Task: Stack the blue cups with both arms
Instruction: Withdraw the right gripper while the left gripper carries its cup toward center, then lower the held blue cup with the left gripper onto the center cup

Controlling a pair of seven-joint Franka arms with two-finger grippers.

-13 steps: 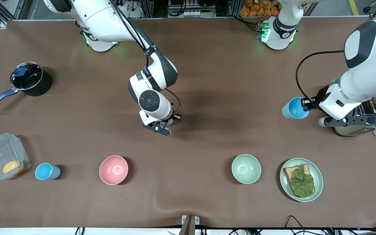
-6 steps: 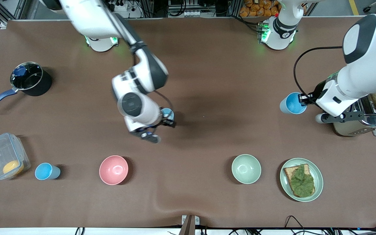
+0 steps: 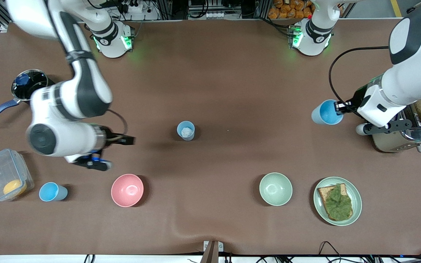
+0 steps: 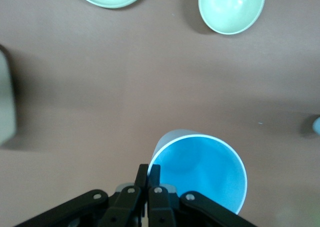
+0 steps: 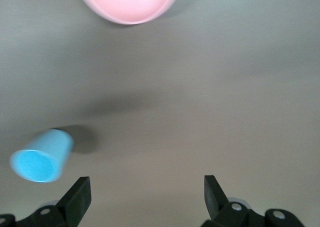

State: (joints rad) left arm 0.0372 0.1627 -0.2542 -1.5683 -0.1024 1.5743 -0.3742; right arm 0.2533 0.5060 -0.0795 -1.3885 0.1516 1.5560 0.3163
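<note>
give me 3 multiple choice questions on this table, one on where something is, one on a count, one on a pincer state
1. Where is the pale blue cup?
A. in the pot
B. alone mid-table
C. on the plate

2. How many blue cups show?
A. one
B. two
C. three

3. The left pincer is:
A. shut on a bright blue cup
B. open over the green bowl
C. holding toast

Answers:
1 B, nothing touches it.
2 C, the third stands beside the plastic box.
3 A, its fingers pinch the rim; the right pincer is open.

Right gripper (image 3: 117, 140) — off pale cup (image 3: 185, 130)
</note>
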